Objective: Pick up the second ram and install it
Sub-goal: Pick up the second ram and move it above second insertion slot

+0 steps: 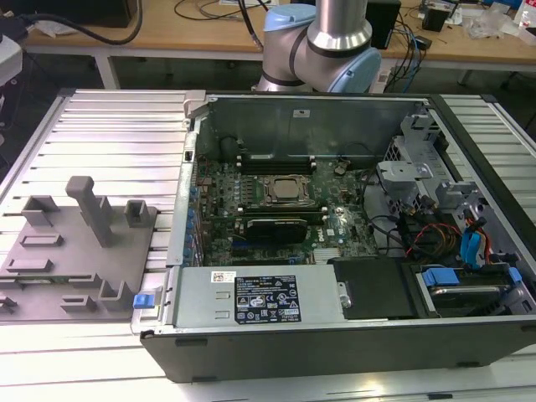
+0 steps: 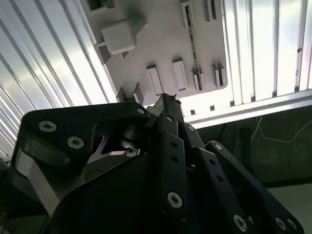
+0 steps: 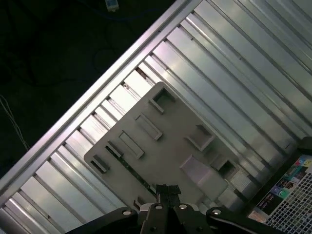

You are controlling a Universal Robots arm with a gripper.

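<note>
The hand [image 3: 166,188], fingers closed on nothing, hangs high above the grey fixture [image 3: 170,146] on the ribbed table [image 3: 234,73]. The second ram [image 3: 126,165] sits in that fixture as a thin dark strip, well apart from the hand.

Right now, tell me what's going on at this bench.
A Universal Robots arm hangs its gripper over the grey parts fixture, which sits on the ribbed table beside the open computer case. A thin dark strip standing on edge in one fixture slot may be the second ram. It has not yet been picked up.
</note>
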